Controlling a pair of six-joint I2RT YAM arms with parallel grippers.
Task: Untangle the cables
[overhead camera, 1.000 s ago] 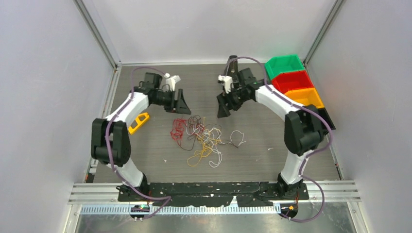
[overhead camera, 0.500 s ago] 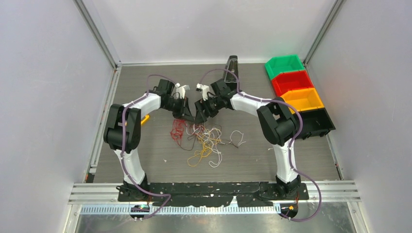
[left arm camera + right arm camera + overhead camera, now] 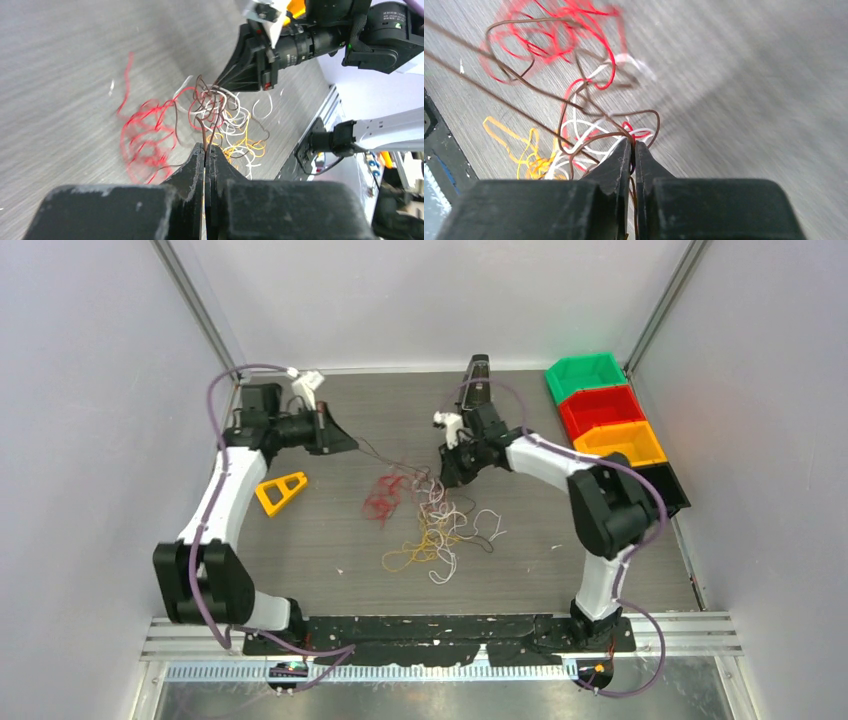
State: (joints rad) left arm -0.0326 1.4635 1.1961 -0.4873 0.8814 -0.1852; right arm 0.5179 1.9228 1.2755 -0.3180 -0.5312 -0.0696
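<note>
The cables [image 3: 430, 525] lie as a loose tangle on the worktop [image 3: 560, 530] between the two arms. Red strands [image 3: 380, 498] are on its left side, and yellow and white ones lie nearer the bases.

The left jaws are fully closed on a dark brown strand [image 3: 375, 453]. It runs taut from the jaws, held out toward the far left of the worktop, back into the tangle. The right jaws stand at the far edge of the tangle and are closed to a slit on a brown loop [image 3: 657, 120]. Whether this is the same strand cannot be told.

The step in hand is judged to be the drawing of one strand out of the tangle while the rest is anchored.

1. The pull should be made slowly and along the line of the taut strand, low over the worktop, so that the tangle is not lifted.
2. The right jaws should be held stationary as the anchor, and neither grip should be relaxed.
3. The red strands should be watched. If they are dragged along, the pull should be paused and slack given, since a crossing is probably being tightened.
4. If both jaws hold one strand, tension should be limited, as a knot may otherwise be set.
5. The yellow triangular part [image 3: 280, 490] beside the left arm should be avoided.
</note>
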